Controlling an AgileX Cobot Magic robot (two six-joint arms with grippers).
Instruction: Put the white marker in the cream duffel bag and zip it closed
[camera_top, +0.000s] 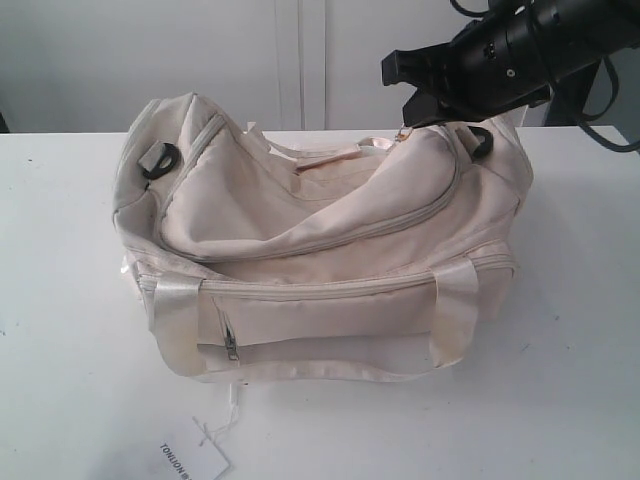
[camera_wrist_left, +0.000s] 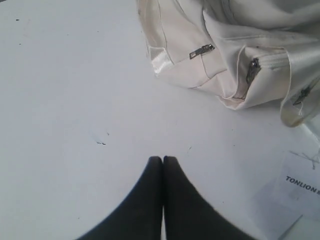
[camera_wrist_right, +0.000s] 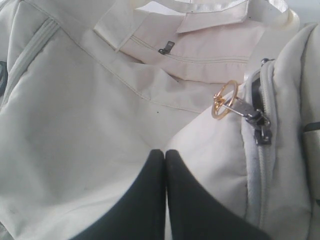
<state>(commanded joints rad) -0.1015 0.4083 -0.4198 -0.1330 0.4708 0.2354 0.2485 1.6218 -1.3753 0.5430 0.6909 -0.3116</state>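
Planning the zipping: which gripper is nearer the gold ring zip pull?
Right. The right gripper is over the cream duffel bag beside the zip pull; the left gripper is over the table, off the bag.

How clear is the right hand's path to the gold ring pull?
Probably yes. The gold ring pull sticks up free of the cream duffel bag, close beside the right hand, nothing between. The hand is shut, so it must open first.

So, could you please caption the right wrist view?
Shut gripper over the cream bag, near its gold zip pull.
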